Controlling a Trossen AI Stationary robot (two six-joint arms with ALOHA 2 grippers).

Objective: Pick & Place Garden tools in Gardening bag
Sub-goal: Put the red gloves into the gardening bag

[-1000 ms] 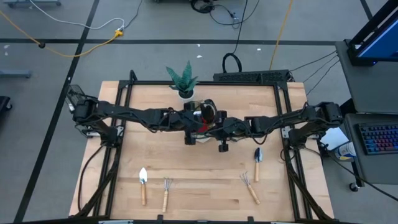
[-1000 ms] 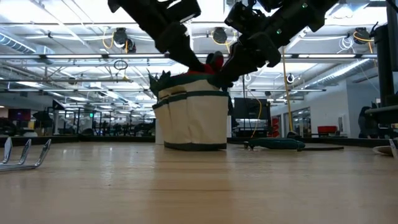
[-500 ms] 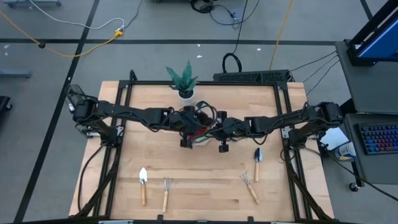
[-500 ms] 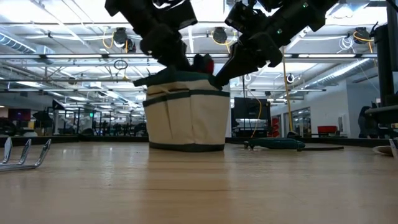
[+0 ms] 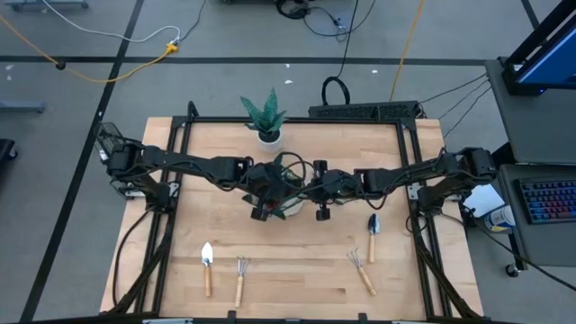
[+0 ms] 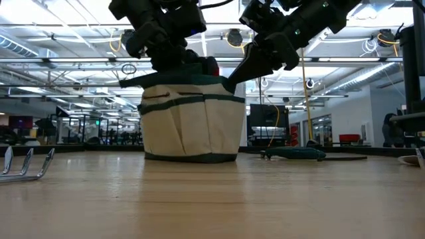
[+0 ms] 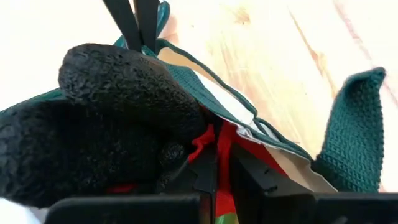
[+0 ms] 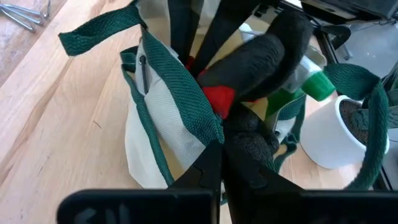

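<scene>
Hidden: bag interior, glove mostly covering it.
Left gripper: jaws pinching glove over bag.
Right gripper: jaws pressed on bag rim.

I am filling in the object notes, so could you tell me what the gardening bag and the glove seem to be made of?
Gardening bag: apparently beige canvas, matte, with woven dark green webbing trim and handles. Glove: seemingly knit red fabric with a black, crinkled rubbery coating.

Bag mostly hidden under arms from above; glove fills left wrist view, edges cut off.
</scene>
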